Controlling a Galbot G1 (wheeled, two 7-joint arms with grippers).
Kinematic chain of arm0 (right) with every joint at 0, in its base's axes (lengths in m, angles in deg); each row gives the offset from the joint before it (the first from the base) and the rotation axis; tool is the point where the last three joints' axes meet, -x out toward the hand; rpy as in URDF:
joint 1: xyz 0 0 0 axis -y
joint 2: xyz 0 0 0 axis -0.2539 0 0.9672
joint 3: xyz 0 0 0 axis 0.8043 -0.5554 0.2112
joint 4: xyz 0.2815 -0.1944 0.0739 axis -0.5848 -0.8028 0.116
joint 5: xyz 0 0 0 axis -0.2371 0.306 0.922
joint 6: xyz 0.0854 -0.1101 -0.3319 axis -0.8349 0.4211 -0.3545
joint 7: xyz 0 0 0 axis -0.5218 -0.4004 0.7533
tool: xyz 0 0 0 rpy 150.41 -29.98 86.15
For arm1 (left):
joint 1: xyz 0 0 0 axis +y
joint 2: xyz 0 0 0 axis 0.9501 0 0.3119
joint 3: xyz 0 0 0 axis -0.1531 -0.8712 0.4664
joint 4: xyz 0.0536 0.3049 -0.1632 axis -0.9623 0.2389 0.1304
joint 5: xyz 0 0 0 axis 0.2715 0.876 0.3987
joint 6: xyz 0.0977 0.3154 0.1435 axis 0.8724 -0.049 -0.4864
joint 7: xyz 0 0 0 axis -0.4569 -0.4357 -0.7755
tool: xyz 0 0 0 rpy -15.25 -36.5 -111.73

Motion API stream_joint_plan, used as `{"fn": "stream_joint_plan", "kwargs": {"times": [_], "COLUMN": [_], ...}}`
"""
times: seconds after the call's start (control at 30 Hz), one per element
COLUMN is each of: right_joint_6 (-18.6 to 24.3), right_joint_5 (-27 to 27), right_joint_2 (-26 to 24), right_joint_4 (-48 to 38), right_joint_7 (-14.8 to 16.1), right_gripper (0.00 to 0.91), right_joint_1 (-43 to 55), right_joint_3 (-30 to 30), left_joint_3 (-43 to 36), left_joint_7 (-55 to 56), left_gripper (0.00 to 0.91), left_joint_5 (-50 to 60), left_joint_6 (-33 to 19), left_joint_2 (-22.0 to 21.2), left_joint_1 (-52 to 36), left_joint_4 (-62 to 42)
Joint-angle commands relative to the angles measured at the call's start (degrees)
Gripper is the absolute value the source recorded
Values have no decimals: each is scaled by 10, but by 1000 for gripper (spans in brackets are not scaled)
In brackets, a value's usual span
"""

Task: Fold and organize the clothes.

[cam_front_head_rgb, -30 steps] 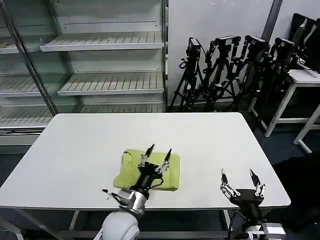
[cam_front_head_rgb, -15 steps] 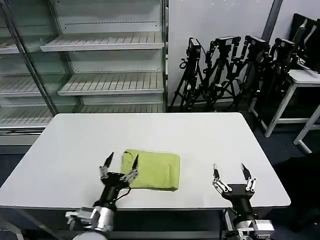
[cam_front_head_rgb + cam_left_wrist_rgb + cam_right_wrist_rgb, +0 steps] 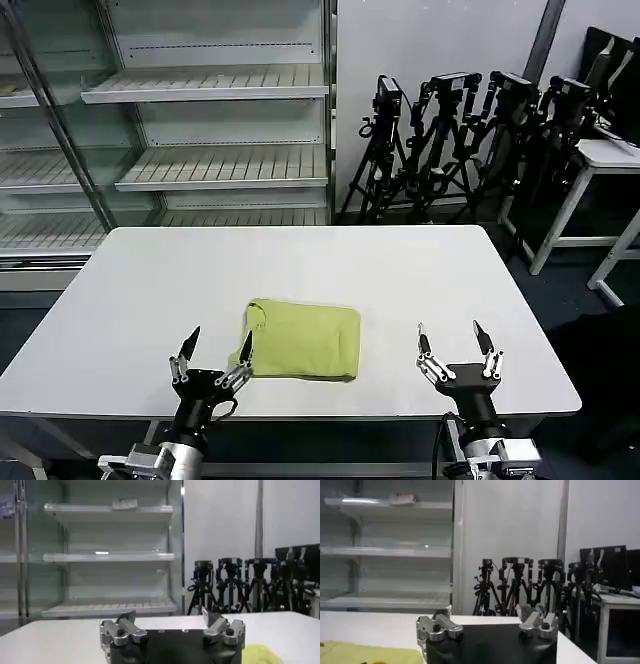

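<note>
Fingers on both of your grippers are spread wide and hold nothing. Your left gripper (image 3: 212, 352) hangs over the near edge of the bench (image 3: 150, 280), just beside the near left corner of the T-shirt (image 3: 298, 340) and not touching it, as far as you can tell from the head view. Your right gripper (image 3: 454, 344) sits at the near edge too, well apart from the cloth on its right side.

The T-shirt lies near the middle of the bench, toward the front, already folded into a compact rectangle with the plain green side up and a small fold of fabric raised at its far left corner.

By the look of it, the folding step is done or nearly so. If you want it tidier, your next move would be to press that raised corner flat or square the bundle up; otherwise park both arms.
</note>
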Motion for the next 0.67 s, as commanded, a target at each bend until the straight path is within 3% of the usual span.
{"fn": "stream_joint_plan", "kwargs": {"times": [0.03, 0.67], "right_joint_6": [3, 0], "right_joint_5": [2, -3], "right_joint_2": [-3, 1], "right_joint_4": [15, 32], "right_joint_7": [-3, -14], "right_gripper": [907, 907], "right_joint_1": [-7, -14], "right_joint_3": [1, 9], "left_joint_3": [24, 9], "left_joint_7": [-6, -7], "left_gripper": [907, 907], "left_joint_5": [16, 27], "left_joint_6": [9, 9], "left_joint_2": [-7, -8], "left_joint_1": [36, 48], "left_joint_4": [20, 21]}}
